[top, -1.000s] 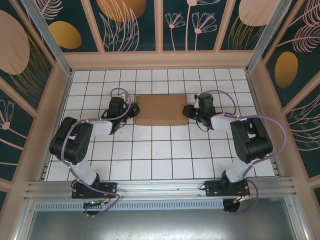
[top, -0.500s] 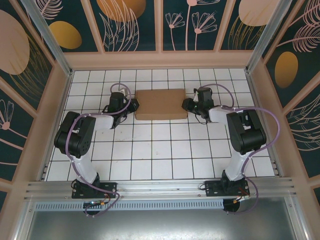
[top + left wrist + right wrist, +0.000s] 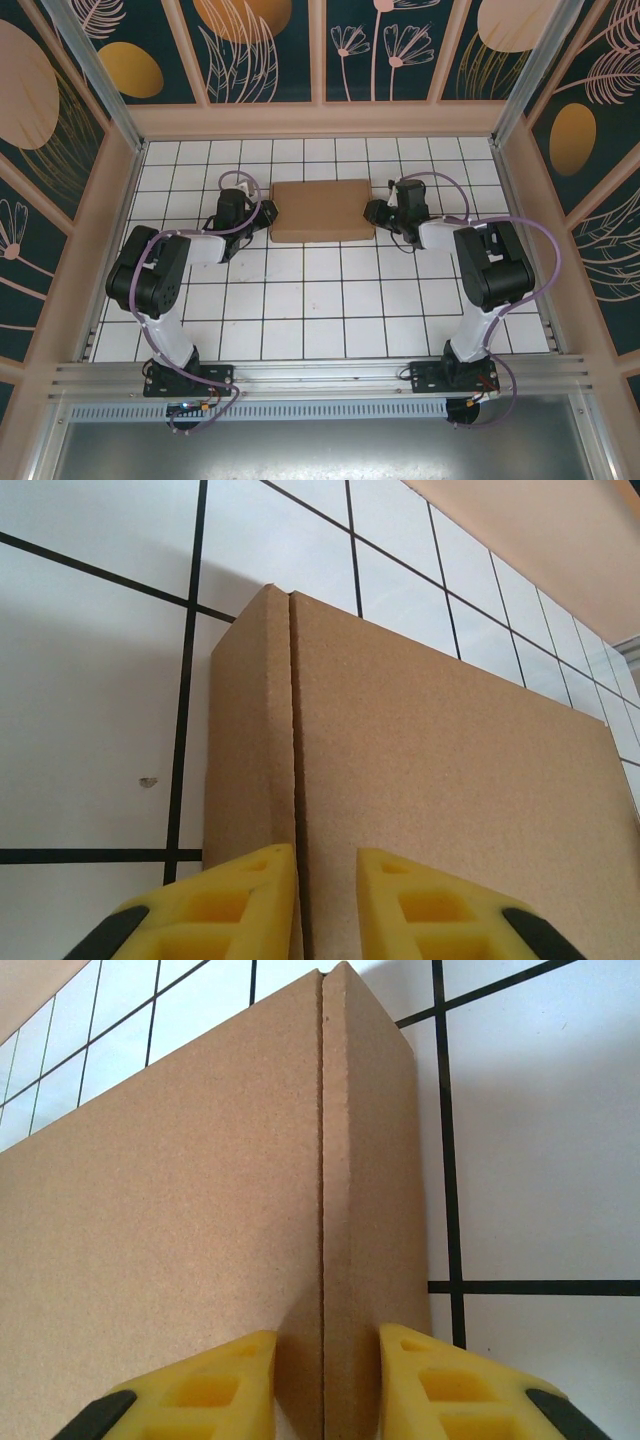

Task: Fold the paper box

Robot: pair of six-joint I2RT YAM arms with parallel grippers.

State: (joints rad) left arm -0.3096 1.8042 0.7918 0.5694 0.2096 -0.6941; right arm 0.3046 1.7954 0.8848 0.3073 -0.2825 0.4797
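The paper box (image 3: 322, 210) lies closed and flat on the white tiled table (image 3: 300, 300), toward its far side, with an arm at each short end. The left gripper (image 3: 265, 215) meets the left end and the right gripper (image 3: 375, 212) the right end. In both wrist views the yellow fingertips (image 3: 250, 880) stand a narrow gap apart astride an edge seam (whether they actually pinch cardboard cannot be told).
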